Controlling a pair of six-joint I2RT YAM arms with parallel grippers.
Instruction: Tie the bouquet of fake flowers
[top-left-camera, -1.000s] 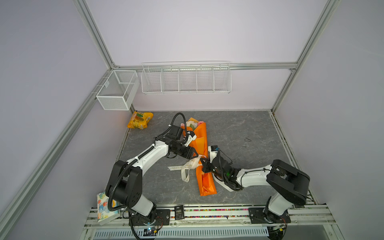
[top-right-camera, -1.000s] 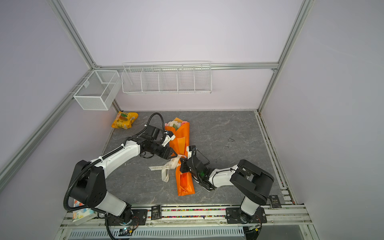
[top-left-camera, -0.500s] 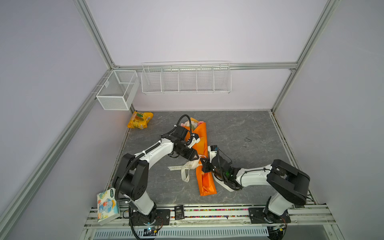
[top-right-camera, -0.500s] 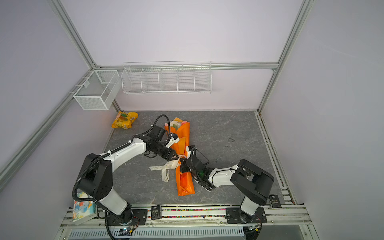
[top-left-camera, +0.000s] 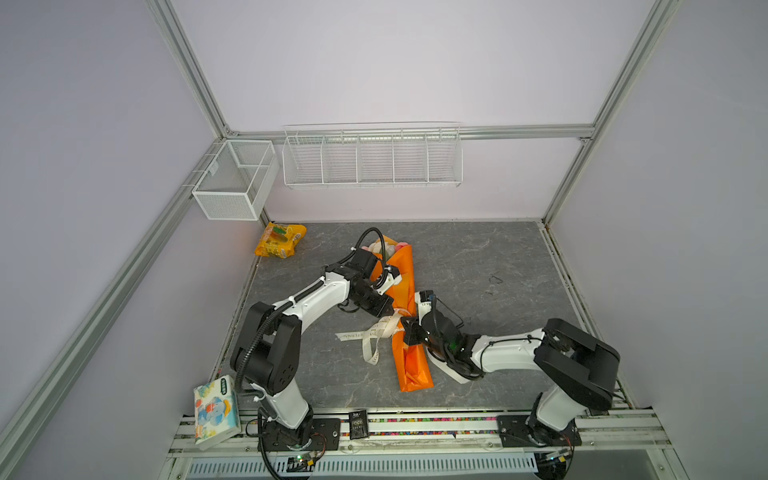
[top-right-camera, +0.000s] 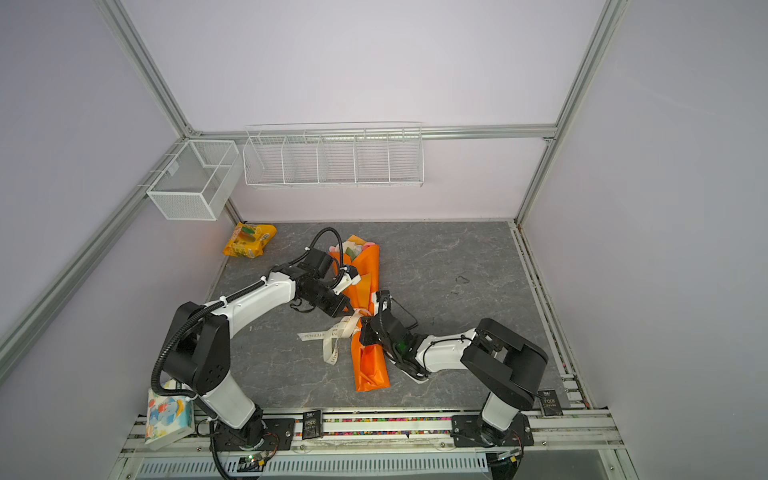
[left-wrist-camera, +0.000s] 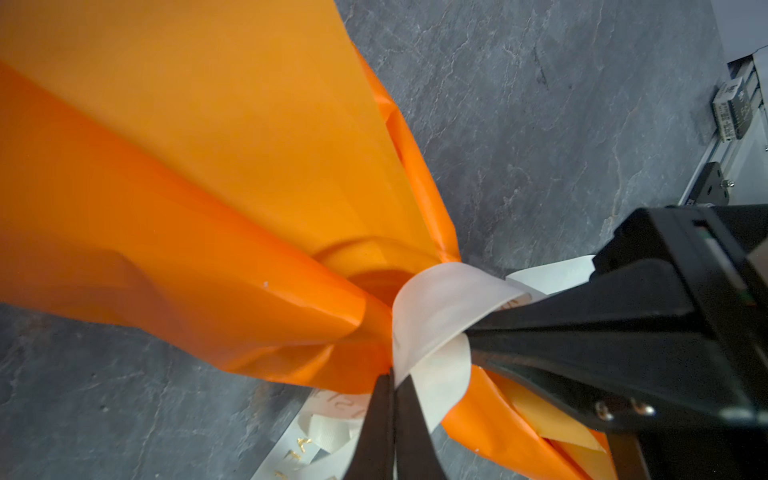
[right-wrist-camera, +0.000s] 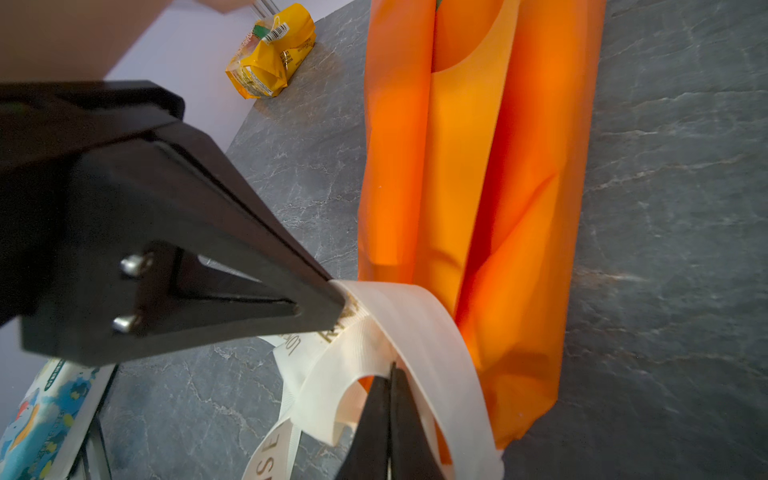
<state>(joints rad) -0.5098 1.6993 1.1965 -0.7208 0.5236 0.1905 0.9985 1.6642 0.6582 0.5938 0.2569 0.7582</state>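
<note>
- nearest, the right tool (right-wrist-camera: 390, 376) — jaws pinched shut on a loop of the cream ribbon (right-wrist-camera: 419, 316)
- the left tool (left-wrist-camera: 392, 380) is clamped shut on the same ribbon, its tips just beside the right one's
- the bouquet of fake flowers (top-left-camera: 405, 282) lies flat on the table (top-left-camera: 498, 257) in its orange wrap, with the ribbon around its narrow waist and the blooms at the far end
- the yellow snack packet (top-left-camera: 280, 240) — far left corner, well apart

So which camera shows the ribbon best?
The right wrist view: the ribbon is close and sharp, with gold letters showing. The left wrist view shows one loop and little lettering; in both top views it is tiny.
</note>
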